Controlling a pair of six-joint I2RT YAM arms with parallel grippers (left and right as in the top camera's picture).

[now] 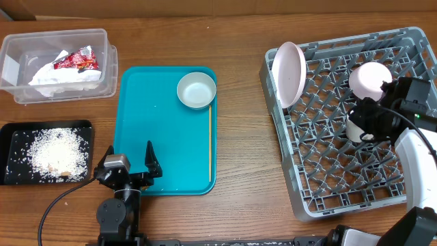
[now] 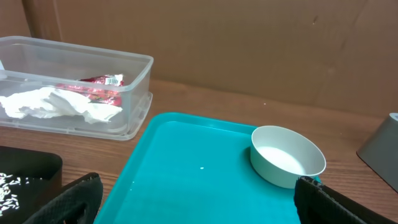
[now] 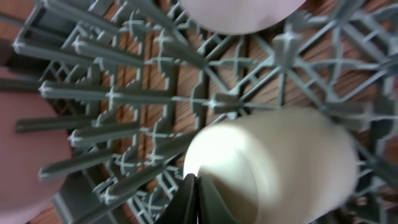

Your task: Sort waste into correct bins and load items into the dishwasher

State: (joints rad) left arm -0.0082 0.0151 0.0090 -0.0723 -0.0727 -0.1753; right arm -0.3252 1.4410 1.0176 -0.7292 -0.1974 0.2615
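- Markings: the red wrapper (image 1: pixel 76 61) carries a white printed patch, seen in the left wrist view (image 2: pixel 115 79). The print is too small to read. No other writing is legible.
- Waste, count: one red wrapper and one crumpled white tissue (image 1: pixel 58 76), both inside the one clear bin (image 1: pixel 109 65) at the far left of the counter (image 1: pixel 239 205).
- One black tray (image 1: pixel 44 124) sits in front of the clear bin and holds scattered rice (image 1: pixel 58 152).
- One teal tray (image 1: pixel 164 137) lies right of the black tray. On it are one white bowl (image 1: pixel 196 91), upright at the far right corner, and one thin chopstick (image 1: pixel 209 143) along the right edge.
- One grey dish rack (image 1: pixel 341 184) stands at the right of the counter.
- Rack contents: one pale pink plate (image 1: pixel 289 74) on edge at the far left corner, one pale cup (image 1: pixel 371 78) farther right, and one cream cup (image 1: pixel 356 131) near the rack's middle.
- Left gripper (image 1: pixel 130 154): open, fingers spread wide over the near left edge of the teal tray, holding nothing.
- Right gripper (image 3: pixel 194 186): fingers drawn together to a thin seam, with the tips at the edge of the cream cup (image 3: pixel 286 168). That view is blurred, so contact with the cup cannot be confirmed.
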